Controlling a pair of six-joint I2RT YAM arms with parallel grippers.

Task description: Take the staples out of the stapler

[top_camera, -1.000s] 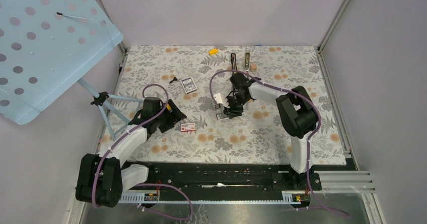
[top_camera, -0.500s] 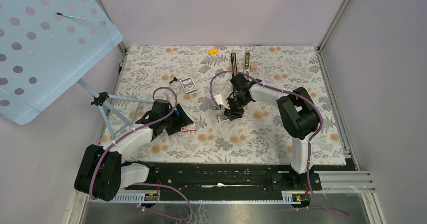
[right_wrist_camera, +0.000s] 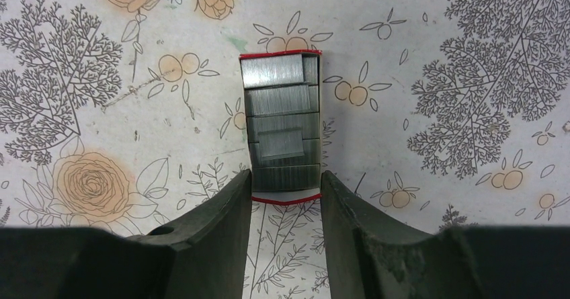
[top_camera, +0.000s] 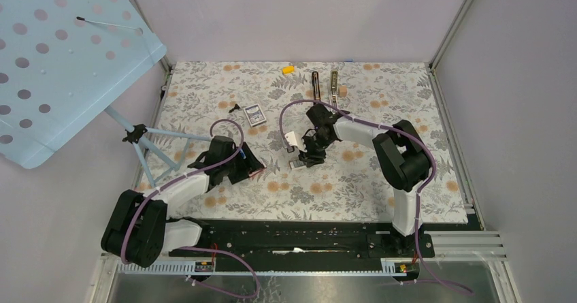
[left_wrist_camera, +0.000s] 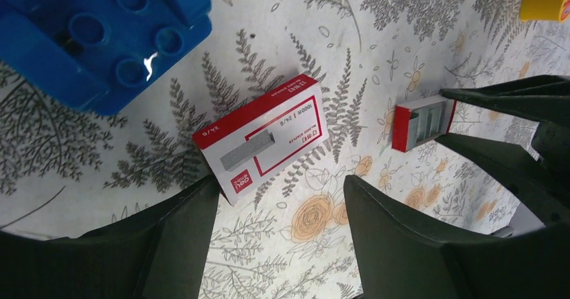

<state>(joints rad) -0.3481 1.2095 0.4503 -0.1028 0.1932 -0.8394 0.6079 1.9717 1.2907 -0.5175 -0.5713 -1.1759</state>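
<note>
The stapler lies open at the back of the mat, a black bar (top_camera: 315,85) with a silvery-tan rail (top_camera: 335,82) beside it, close behind my right arm. My right gripper (right_wrist_camera: 286,178) is shut on the near end of an open red-edged tray (right_wrist_camera: 281,62) full of staple strips. On top of them lies a short silver strip of staples (right_wrist_camera: 281,144). In the top view that gripper (top_camera: 298,160) is at mid-mat. My left gripper (left_wrist_camera: 282,191) stands open over bare mat, and its left fingertip (left_wrist_camera: 201,205) touches a corner of a closed red-and-white staple box (left_wrist_camera: 265,138).
A blue toy brick (left_wrist_camera: 101,37) sits just beyond the closed box. A yellow brick (top_camera: 288,68) is at the back edge. Another small box (top_camera: 254,114) and a small black piece (top_camera: 234,107) lie left of centre. A tripod (top_camera: 146,139) with a dotted blue panel stands by the left wall.
My left arm has swung right and forward until its gripper reached the red-and-white box, and its jaws have narrowed a little. The right gripper with the tray has drifted slightly toward the front of the mat.
</note>
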